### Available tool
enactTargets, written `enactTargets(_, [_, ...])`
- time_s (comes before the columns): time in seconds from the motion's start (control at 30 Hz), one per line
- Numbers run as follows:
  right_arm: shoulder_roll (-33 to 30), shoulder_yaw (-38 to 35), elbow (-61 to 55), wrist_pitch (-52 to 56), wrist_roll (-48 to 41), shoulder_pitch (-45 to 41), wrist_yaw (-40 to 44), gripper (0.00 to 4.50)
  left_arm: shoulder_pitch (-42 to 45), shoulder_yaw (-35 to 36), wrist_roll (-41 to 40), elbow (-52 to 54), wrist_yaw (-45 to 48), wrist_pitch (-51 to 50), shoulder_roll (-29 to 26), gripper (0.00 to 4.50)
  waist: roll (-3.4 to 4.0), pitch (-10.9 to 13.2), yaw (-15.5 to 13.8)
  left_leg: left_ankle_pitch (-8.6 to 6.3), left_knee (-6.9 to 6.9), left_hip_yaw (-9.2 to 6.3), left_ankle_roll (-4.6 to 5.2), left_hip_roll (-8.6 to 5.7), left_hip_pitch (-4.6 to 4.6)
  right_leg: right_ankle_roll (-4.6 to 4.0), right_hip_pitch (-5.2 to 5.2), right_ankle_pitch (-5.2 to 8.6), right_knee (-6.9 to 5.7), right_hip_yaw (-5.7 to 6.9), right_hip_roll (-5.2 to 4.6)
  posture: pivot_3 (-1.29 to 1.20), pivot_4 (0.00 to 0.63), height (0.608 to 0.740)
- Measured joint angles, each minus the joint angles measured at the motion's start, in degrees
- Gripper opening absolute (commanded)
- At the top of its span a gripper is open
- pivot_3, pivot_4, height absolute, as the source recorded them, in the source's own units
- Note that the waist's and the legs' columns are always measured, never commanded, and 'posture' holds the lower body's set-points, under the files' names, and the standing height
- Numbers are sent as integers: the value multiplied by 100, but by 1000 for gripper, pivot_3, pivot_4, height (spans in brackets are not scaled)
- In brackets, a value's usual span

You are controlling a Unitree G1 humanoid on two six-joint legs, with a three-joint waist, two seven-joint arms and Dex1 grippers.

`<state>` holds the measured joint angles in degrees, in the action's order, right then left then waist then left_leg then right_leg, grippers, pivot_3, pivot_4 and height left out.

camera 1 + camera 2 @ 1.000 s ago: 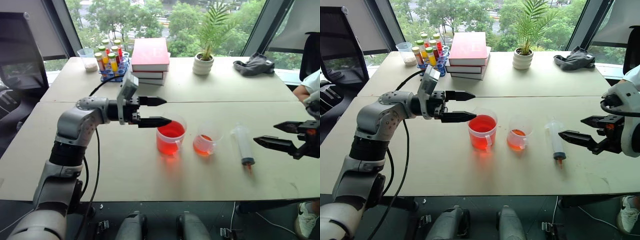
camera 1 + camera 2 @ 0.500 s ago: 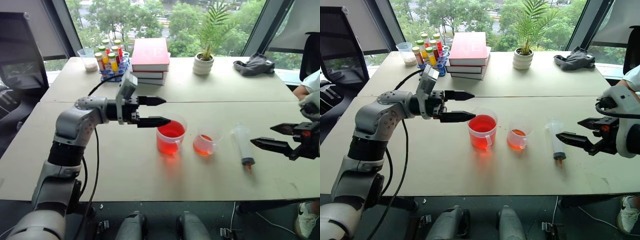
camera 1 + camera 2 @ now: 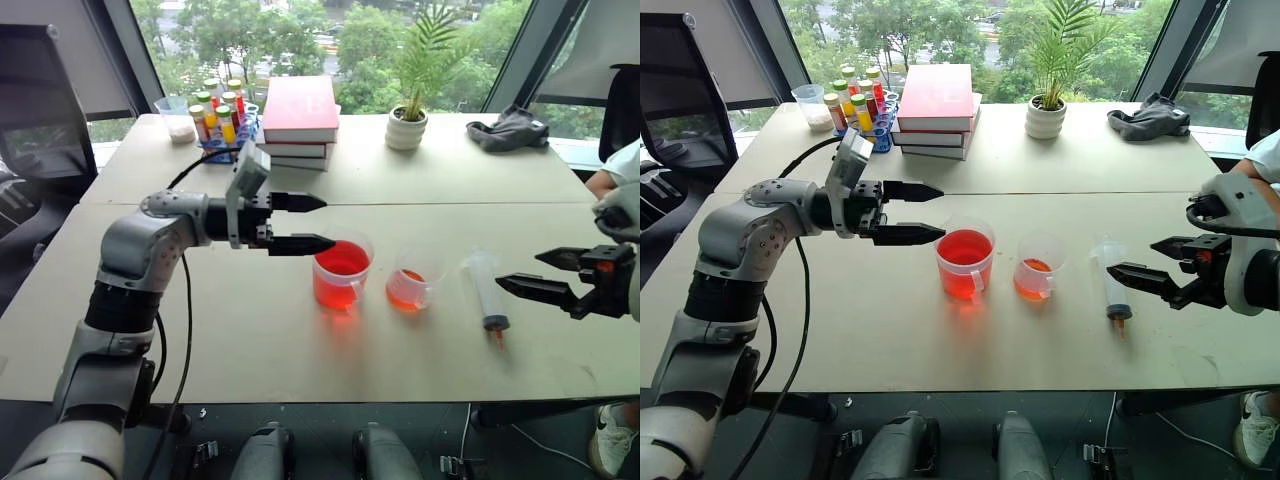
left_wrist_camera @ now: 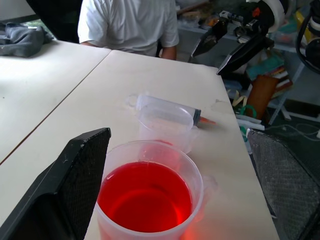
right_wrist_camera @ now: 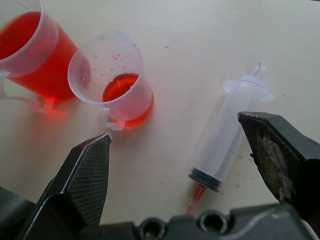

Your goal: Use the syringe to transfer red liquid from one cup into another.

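Observation:
The larger cup (image 3: 342, 272), deep with red liquid (image 4: 145, 202), stands mid-table. To its right is the smaller cup (image 3: 410, 285), holding a shallow orange-red pool. Further right the syringe (image 3: 487, 290) lies flat on the table, orange nozzle toward the front edge. My left gripper (image 3: 328, 222) hovers open and level just left of the larger cup's rim, with nothing between its fingers. Open and empty too, my right gripper (image 3: 518, 270) hangs just right of the syringe (image 5: 227, 135), angled down at it.
At the back of the table are a stack of red books (image 3: 300, 110), a rack of capped vials (image 3: 222, 125), a potted plant (image 3: 408, 125) and a dark cloth (image 3: 510, 130). A person in a white shirt (image 4: 130, 25) sits at the right end.

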<state>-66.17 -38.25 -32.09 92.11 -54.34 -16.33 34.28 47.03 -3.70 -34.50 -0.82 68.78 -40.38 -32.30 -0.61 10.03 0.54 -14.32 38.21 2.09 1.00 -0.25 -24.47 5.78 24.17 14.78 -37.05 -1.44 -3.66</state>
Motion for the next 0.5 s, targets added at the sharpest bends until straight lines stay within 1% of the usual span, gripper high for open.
enactTargets(0.33, [8,357,20,0,-250,-158,-354,4464,-3,2,3,10,39,-17,-29,4500,0,0,4,0,0,0,0,0,0,0,1,0,0,-1,-2,0,150,740])
enactTargets(0.5, [7,361,53,0,-394,-204,-473,4464,-5,6,0,71,5,-36,-31,4500,0,0,3,0,0,0,0,0,0,0,1,0,0,-1,-3,0,150,740])
